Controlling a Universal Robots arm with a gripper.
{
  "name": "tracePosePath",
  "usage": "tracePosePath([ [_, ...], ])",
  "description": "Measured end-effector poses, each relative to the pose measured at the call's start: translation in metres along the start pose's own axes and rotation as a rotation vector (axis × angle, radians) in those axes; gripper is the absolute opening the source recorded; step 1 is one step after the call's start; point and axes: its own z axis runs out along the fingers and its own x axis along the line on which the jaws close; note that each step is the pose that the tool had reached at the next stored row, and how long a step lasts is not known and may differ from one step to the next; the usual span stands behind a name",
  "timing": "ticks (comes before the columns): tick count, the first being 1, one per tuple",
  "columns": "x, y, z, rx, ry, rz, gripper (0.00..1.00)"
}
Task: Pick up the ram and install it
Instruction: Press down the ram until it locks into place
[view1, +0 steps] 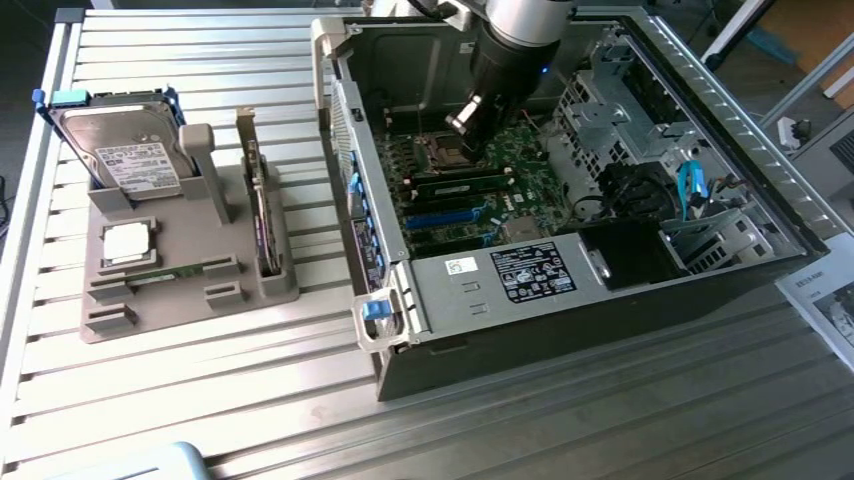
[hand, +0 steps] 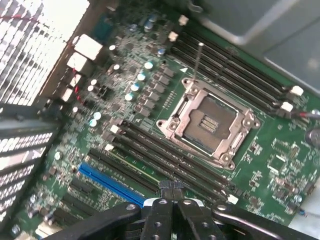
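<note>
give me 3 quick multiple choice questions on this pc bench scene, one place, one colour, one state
1. Where is the hard drive?
A. standing in the grey holder beside the computer case
B. inside the computer case
C. in the gripper

2. What colour is the long slot on the motherboard nearest the gripper?
A. red
B. blue
C. yellow

3. How do the gripper's jaws stand?
A. wide open
B. clamped round the hard drive
C. shut

Answers:
1 A: the exterior view shows it upright in the holder, on that view's left.
2 B: the wrist view shows a bright blue strip.
3 C: the fingertips meet over the board.
</note>
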Motion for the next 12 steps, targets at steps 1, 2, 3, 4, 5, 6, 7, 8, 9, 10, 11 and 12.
tracePosePath([
  [1,0.0000,0.0000,0.0002,0.0001,0.0000,0.017,0.10],
  [2,0.0000,0.0000,0.0004,0.0001,-0.0001,0.036,0.10],
  [3,0.0000,0.0000,0.0006,0.0001,-0.0002,0.058,0.10],
  [4,0.0000,0.0000,0.0008,0.0002,-0.0002,0.084,0.10],
  [5,0.0000,0.0000,0.0011,0.0003,-0.0003,0.106,0.10],
  [6,0.0000,0.0000,0.0012,0.0003,-0.0004,0.125,0.10],
  [7,0.0000,0.0000,0.0014,0.0004,-0.0005,0.142,0.10],
  [8,0.0000,0.0000,0.0016,0.0004,-0.0005,0.165,0.10],
  [9,0.0000,0.0000,0.0020,0.0004,-0.0008,0.196,0.10],
  [10,0.0000,0.0000,0.0023,0.0006,-0.0008,0.233,0.10],
  [11,0.0000,0.0000,0.0026,0.0006,-0.0009,0.260,0.10],
  [12,0.0000,0.0000,0.0028,0.0007,-0.0010,0.281,0.10],
])
